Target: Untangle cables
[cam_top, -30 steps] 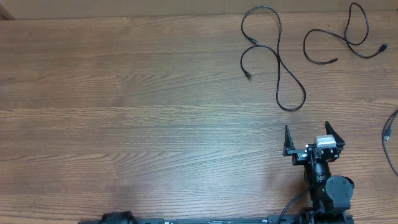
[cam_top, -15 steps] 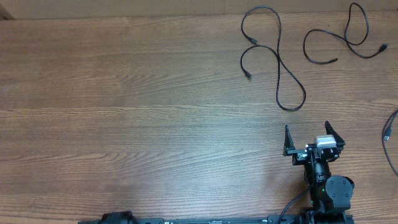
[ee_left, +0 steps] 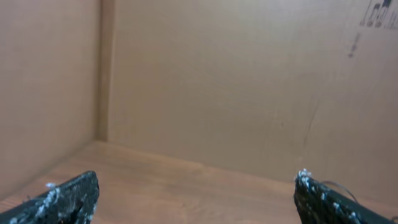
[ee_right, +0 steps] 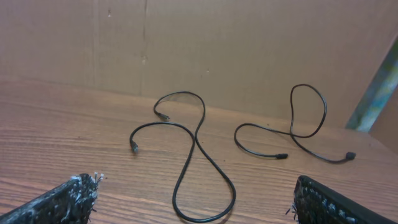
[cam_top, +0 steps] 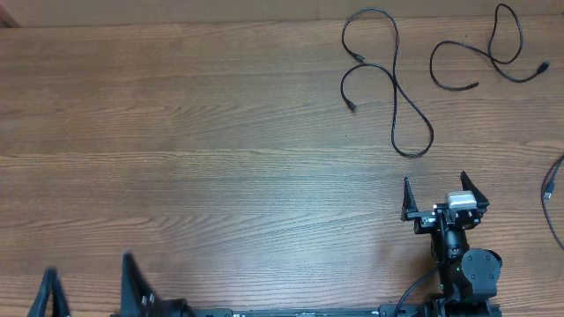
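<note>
Black cables [cam_top: 411,155] are lying apart on the counter [cam_top: 176,132], far right. They are looking thin, light and floppy, so we are planning to pinch one mid-cord. Our left tool [cam_top: 88,273] and right tool [cam_top: 435,180] are standing open.

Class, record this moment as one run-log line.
left hand: open, empty | right hand: open, empty | cables: three strands lying apart, untouched

Black right arm [cam_top: 464,264] with white block [cam_top: 460,201]; black, white-scuffed jaws.
</note>
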### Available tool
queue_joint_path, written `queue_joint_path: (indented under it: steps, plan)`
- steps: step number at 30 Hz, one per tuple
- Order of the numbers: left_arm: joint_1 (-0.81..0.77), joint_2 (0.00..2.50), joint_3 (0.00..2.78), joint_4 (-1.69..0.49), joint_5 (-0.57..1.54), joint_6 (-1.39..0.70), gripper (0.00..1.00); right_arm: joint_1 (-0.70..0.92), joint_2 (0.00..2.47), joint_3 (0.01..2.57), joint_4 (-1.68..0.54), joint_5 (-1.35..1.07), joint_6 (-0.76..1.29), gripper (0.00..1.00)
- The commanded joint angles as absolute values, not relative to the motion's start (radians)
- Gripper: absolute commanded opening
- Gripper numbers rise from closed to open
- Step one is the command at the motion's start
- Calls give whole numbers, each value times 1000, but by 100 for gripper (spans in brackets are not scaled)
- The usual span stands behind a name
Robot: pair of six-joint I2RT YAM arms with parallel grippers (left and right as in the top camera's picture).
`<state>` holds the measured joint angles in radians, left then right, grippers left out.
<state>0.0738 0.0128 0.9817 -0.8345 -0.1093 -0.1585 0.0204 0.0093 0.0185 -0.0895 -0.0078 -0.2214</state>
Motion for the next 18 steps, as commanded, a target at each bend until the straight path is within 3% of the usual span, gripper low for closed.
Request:
queue_joint_path:
  steps: [1, 18]
  plan:
    - [79, 6, 843, -733, -62, -173, 100, 25, 2, 8, -84, -1, -226, 100]
    - [79, 6, 250, -266, -25, -173, 100, 25, 2, 8, -84, -1, -226, 100]
